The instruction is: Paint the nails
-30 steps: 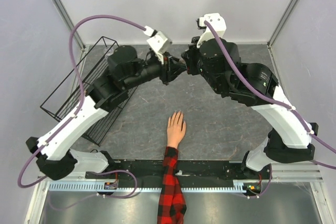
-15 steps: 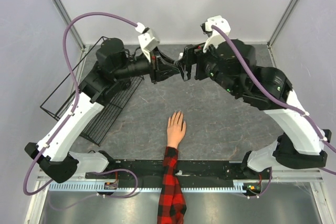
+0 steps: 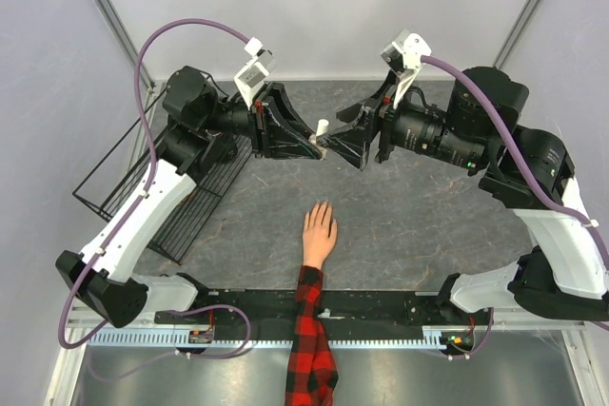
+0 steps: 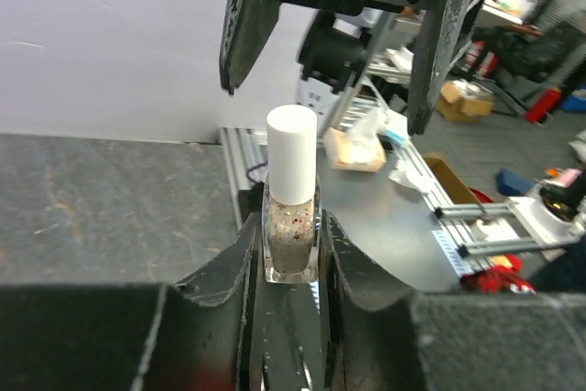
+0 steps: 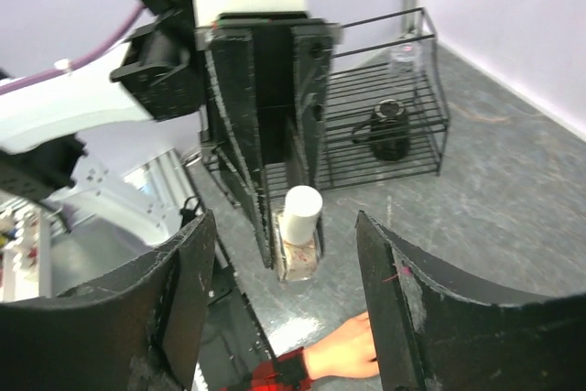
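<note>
Grey table [image 3: 428,225], far edge: left gripper [image 4: 291,226] squeezes a light, slippery glass bottle [image 5: 298,258]; right gripper [image 5: 284,226] closes in on it. I'd pinch the white cap [image 4: 291,153].

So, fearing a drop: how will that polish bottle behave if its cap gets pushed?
The polish bottle looks like glass: probably rigid, slick, breakable. The left hand pinches only its body, so pushing the tall white cap might tilt it.

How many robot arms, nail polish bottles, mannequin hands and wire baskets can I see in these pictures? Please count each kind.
robot arms: 2
nail polish bottle: 1
mannequin hand: 1
wire basket: 1
Total: 5
</note>
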{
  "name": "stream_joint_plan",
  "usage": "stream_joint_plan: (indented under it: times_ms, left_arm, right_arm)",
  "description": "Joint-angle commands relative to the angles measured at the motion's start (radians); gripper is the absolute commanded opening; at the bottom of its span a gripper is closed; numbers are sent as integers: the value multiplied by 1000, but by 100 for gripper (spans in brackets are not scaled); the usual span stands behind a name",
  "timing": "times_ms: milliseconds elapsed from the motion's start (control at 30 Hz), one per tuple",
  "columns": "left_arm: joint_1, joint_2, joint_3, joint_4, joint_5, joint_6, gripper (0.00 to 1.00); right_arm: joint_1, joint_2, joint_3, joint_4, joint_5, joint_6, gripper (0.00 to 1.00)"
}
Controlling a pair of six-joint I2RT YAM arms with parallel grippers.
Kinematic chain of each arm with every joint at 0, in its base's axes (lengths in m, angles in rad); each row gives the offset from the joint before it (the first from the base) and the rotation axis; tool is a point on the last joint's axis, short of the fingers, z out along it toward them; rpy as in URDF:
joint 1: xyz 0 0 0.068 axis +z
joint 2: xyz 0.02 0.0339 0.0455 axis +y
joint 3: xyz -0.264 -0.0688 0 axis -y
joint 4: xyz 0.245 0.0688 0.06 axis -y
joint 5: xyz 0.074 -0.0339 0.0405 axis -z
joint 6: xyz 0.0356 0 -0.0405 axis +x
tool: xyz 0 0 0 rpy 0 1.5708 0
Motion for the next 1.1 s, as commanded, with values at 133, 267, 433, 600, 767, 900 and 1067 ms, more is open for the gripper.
stream_joint_plan:
  times_ms: [133,267,433,600,767,900,1067]
  left_arm:
    - [5,12,0,223,111,-201,2]
    - [5,12,0,237,120,-218,2]
    - [5,4,2,237,108,-199,2]
    - [5,-63,39,-149,-250,177,2]
    - [-214,-93,70,-272,-1246,604,2]
    - [-389,1,187,-406,-1295,827,2]
    - [-388,-27,132,-418,-1054,775,2]
  right_arm:
    - [-8,19,-12,50,-137,-13,61]
    - [-12,28,-27,55,-160,-16,53]
    - [-13,45,-27,56,-161,-10,21]
    - [-12,71,-43,50,-19,41,0]
    - [149,152,31,-128,660,194,0]
    - [154,231,169,-276,851,263,0]
    - [153,202,120,-206,793,249,0]
